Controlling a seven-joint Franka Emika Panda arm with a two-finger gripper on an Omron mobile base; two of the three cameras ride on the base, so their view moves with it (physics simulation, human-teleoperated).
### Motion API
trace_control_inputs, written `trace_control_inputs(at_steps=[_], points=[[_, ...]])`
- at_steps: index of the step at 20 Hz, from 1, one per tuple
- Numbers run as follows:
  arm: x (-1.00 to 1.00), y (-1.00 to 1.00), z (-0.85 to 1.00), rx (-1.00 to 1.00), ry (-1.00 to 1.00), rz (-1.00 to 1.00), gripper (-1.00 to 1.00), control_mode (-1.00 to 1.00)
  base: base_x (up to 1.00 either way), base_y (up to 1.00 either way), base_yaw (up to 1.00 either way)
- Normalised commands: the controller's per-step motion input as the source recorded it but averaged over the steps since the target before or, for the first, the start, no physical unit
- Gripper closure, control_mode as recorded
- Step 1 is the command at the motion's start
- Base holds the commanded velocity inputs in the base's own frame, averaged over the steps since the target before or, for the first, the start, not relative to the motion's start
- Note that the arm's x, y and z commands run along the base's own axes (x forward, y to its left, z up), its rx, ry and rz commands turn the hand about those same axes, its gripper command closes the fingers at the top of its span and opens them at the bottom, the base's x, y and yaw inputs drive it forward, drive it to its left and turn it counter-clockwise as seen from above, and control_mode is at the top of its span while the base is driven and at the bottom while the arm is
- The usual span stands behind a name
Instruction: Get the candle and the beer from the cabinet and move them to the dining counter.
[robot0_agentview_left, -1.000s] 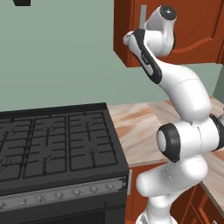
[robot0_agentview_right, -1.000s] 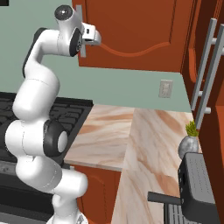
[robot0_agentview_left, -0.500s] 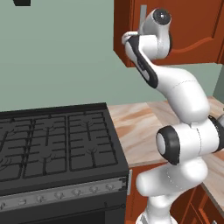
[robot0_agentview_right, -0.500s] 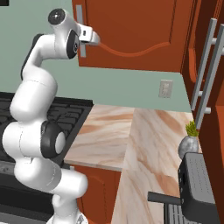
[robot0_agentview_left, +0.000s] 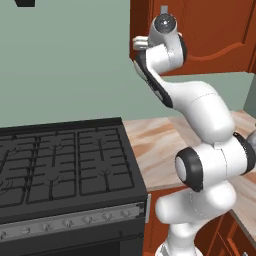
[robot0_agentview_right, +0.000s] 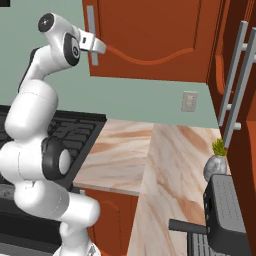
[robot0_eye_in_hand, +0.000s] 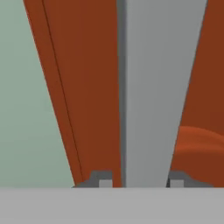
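Closed in on the handle (robot0_agentview_right: 92, 35) since a second ago: pincer (robot0_agentview_right: 98, 46) now open around the grey bar of the cabinet (robot0_agentview_right: 155, 40).

Left to right: black stove (robot0_agentview_left: 60, 167) below; then open pincer astride the handle, a fingertip (robot0_eye_in_hand: 101, 179) on either side; cabinet door shut; marble desk (robot0_agentview_right: 160, 160) beneath; potted plant (robot0_agentview_right: 217, 162) far right.
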Motion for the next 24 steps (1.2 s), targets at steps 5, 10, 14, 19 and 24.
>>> trace_control_inputs(at_steps=[5, 10, 14, 19, 24], points=[[-0.33, 0.18, 0.0, 0.15, -0.05, 0.0, 1.0, -1.0, 0.0, 0.0, 0.0], [-0.78, 0.0, 0.0, 0.19, -0.06, 0.0, 1.0, -1.0, 0.0, 0.0, 0.0], [-0.92, 0.0, 0.03, 0.1, -0.07, 0.0, 1.0, -1.0, 0.0, 0.0, 0.0], [-0.94, -0.14, 0.07, 0.05, -0.06, 0.0, 1.0, -1.0, 0.0, 0.0, 0.0], [-0.92, -0.35, 0.1, 0.0, 0.0, 0.0, 1.0, -1.0, 0.0, 0.0, 0.0]])
